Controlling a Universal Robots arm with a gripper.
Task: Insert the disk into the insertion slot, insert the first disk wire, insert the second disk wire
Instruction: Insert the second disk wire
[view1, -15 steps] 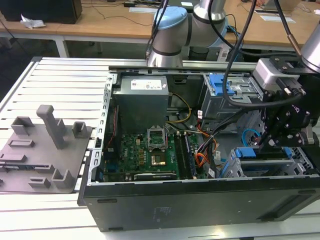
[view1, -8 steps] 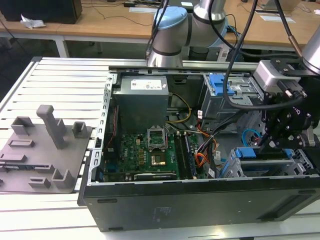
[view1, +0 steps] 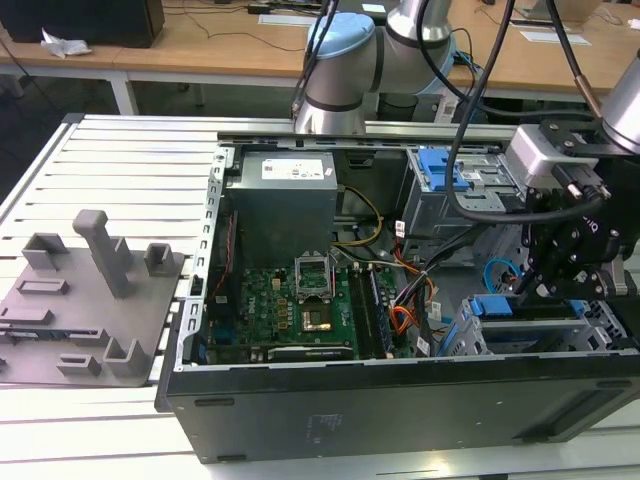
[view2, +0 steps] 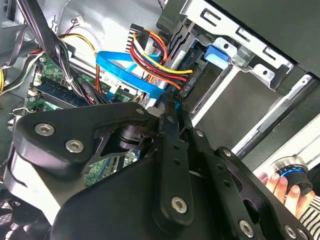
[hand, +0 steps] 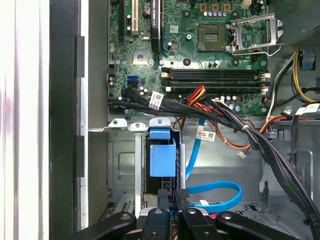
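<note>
Exterior view, computer case (view1: 400, 400): an open black tower lay on its side on a white slatted table (view1: 110, 170), its green motherboard (view1: 290, 305) exposed
Robot arm (view1: 345, 70): reached in from the far side, its black wrist hanging over the case's corner at the exterior view's right
Insertion slot (view1: 600, 330): the silver cage sat in that corner, below the gripper (view1: 545, 285)
Disk (view1: 500, 308): sat inside the slot, only its blue caddy edge showing; in the first wrist view the caddy (hand: 162, 155) stood between the cage walls
Gripper (view2: 170, 107): fingers drawn close together at the black plug, though I could not tell whether they pinched it
First disk wire (view2: 150, 60): red, orange and black strands ran to the plug (view2: 186, 82) at the disk's rear
Second disk wire (hand: 220, 192): light-blue cable looped just beside the cage
Hand (view2: 285, 187): rested on a round knob outside the case
</note>
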